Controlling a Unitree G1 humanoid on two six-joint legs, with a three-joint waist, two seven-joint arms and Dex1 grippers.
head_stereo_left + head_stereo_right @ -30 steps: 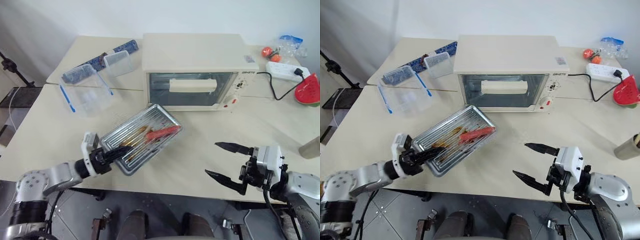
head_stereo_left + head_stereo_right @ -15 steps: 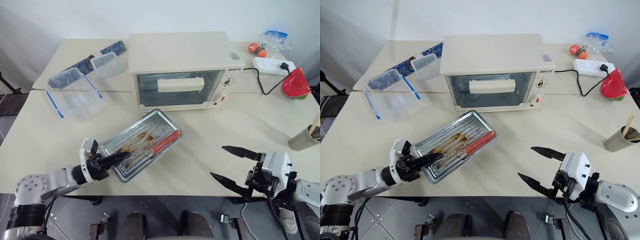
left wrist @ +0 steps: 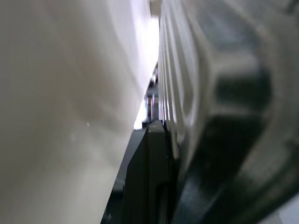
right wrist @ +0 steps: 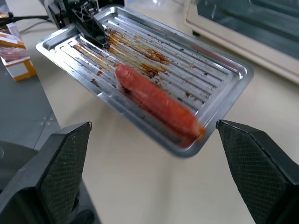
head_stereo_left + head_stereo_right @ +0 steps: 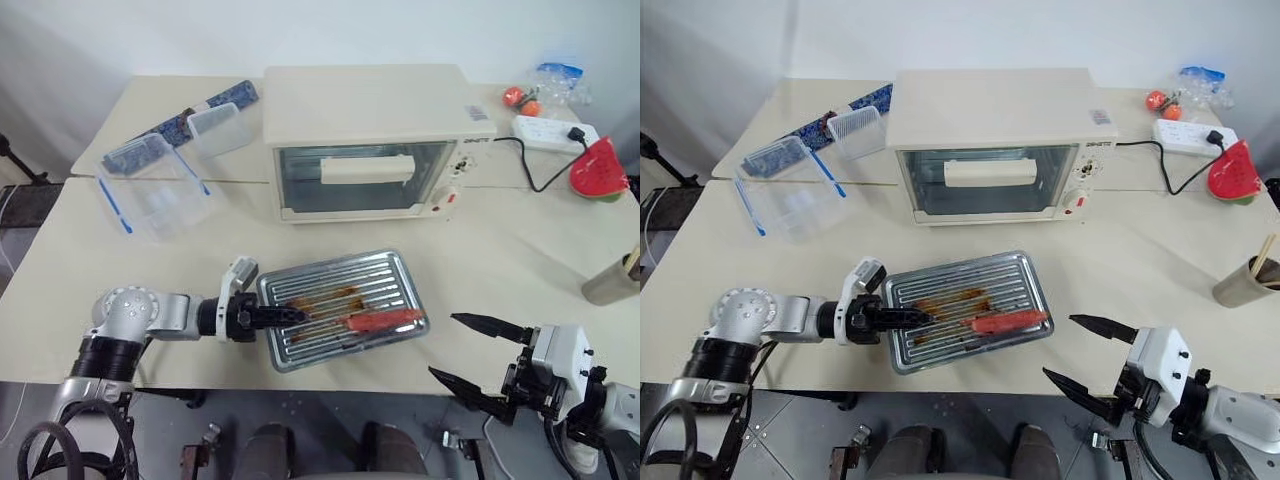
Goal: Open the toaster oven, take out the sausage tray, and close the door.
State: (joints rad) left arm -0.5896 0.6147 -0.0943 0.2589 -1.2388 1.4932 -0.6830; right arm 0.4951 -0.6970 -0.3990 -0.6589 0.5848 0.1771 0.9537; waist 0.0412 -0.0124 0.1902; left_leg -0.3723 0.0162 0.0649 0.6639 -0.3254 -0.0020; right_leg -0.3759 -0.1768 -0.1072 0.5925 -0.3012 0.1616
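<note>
1. The left gripper (image 5: 285, 315) is clamped on the short 9 o'clock rim of the sausage tray (image 5: 385, 278), one black finger lying inside over the ridged bottom.
2. The tray sits at the table's (image 5: 520, 240) near edge, at 6 o'clock from the toaster oven (image 5: 370, 140), well apart from it.
3. One red-orange sausage (image 5: 385, 320) lies along the tray's near rim toward 4 o'clock, beside brown grease streaks.
4. The door (image 5: 362, 178) is shut flat against the oven front, its cream bar handle (image 5: 367, 168) across the glass.
5. The right gripper (image 5: 478, 350) hangs at 3 o'clock of the tray, fingers spread wide, holding nothing.
6. Clear plastic containers (image 5: 165, 185) rest at 9 o'clock of the oven; a watermelon slice (image 5: 598, 172) at 3 o'clock.
</note>
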